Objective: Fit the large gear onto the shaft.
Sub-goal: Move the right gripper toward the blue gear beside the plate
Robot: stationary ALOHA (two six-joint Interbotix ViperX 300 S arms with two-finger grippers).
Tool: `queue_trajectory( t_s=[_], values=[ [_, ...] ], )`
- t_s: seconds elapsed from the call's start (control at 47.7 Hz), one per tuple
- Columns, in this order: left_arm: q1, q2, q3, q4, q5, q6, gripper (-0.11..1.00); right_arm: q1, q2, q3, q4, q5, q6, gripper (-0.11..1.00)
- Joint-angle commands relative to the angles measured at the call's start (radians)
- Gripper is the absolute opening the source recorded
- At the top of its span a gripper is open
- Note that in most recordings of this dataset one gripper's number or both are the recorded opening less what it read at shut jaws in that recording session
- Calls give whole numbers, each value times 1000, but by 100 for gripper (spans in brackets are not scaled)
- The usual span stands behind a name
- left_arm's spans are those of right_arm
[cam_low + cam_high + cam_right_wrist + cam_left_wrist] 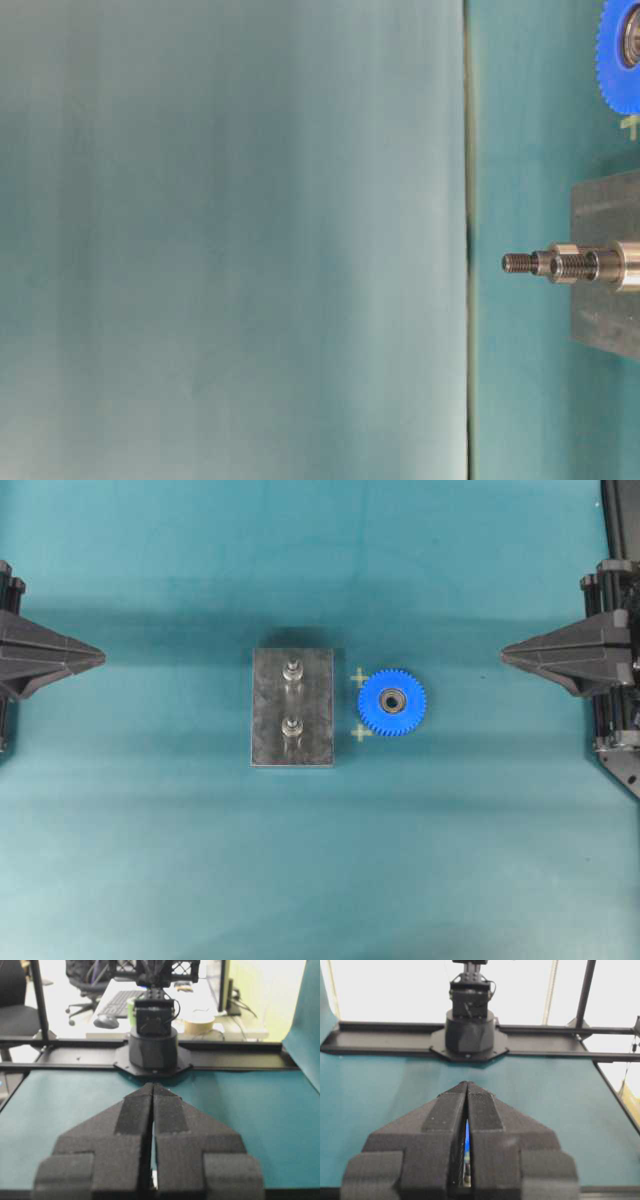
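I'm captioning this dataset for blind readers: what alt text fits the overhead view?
A blue large gear lies flat on a teal table, just right of a dark grey plate with two upright shafts. The left gripper and right gripper, both shut, point inward from the edges.

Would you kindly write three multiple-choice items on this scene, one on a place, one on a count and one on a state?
1. In the overhead view, where does the gear lie?
A. on the plate
B. on the cloth right of the plate
C. in the left gripper

2. How many pegs stand on the plate?
A. one
B. two
C. four

3. How are the fingers of the left gripper?
A. wide open
B. shut on the gear
C. shut, empty

Key: 1 B, the gear sits beside the plate's right edge. 2 B, two pegs show from overhead. 3 C, the fingers meet with nothing between.
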Motion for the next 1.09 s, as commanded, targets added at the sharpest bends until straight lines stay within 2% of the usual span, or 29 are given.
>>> queue_trajectory(
  t_s=[0.0, 0.042, 0.126, 0.168, 0.21, 0.315, 0.42, 0.483, 0.629, 0.755, 1.07],
  values=[
    [-15, 54, -9, 9, -11, -40, 0, -8, 6, 14, 6, -14, 21, 1],
    [-15, 77, -17, 9, -11, -52, 0, -8, -3, 25, 25, -9, 32, 1],
    [-17, 121, -44, 9, -11, -77, 0, -9, -23, 37, 92, 18, 77, 1],
    [-15, 140, -60, 11, -6, -86, 0, -12, -32, 34, 124, 71, 106, 1],
    [-15, 156, -75, 9, -3, -92, 0, -14, -34, 25, 133, 135, 124, 1],
    [-15, 207, -115, 9, 32, -94, 0, -31, -20, -23, 133, 350, 133, 1],
    [-15, 264, -156, 9, 121, -92, 0, -72, 17, -80, 133, 541, 133, 1],
    [-15, 296, -175, 11, 187, -89, 0, -95, 44, -107, 133, 601, 133, 1],
    [-9, 339, -183, 11, 305, -91, 0, -130, 115, -140, 133, 664, 133, 1],
    [-9, 359, -190, 11, 308, -89, 0, -135, 213, -163, 123, 706, 132, 1],
    [-5, 477, -201, 11, 308, -86, 0, -146, 520, -287, 48, 765, 124, 1]
  ],
)
